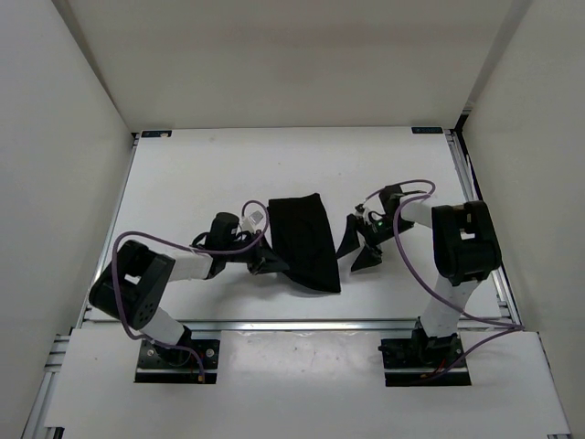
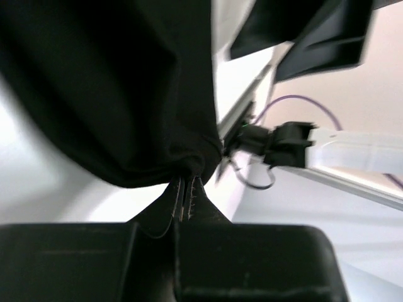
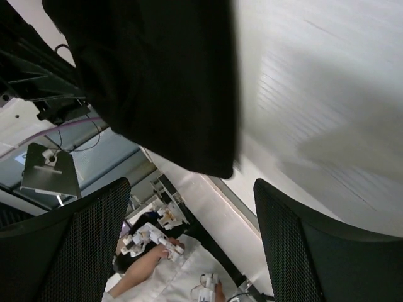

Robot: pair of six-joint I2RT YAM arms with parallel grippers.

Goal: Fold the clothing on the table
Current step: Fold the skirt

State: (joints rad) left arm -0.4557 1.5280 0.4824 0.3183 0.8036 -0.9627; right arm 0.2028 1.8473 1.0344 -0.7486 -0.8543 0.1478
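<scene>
— Where is the black clothing (image 1: 306, 242)?

— In the middle of the white tabletop (image 1: 201, 174), between the two arms. From above it looks like a narrow, slanted oblong, its far end nearer the left arm and its near end reaching toward the silver rail (image 1: 302, 323).

— And the left fingers (image 2: 164, 211)?

— Pressed together on the garment's left edge. The left wrist camera shows the fabric gathered into a small bunch right at the tips, with the rest spreading away in soft folds.

— The right fingers (image 1: 366, 258)?

— Spread wide, with nothing between them. They sit just beside the clothing's right edge, apart from it. In the right wrist camera both show as dark, mesh-textured pads at the bottom, with the black cloth above them.

— Any writing or labels?

— None that can be read. Something small and white sits on the left arm's wrist, near the cloth's far corner; it is too small to tell what it is or whether anything is printed on it. The cloth itself is plain black.

— Anything else?

— Purple cables (image 1: 407, 187) loop along both arms.
</scene>
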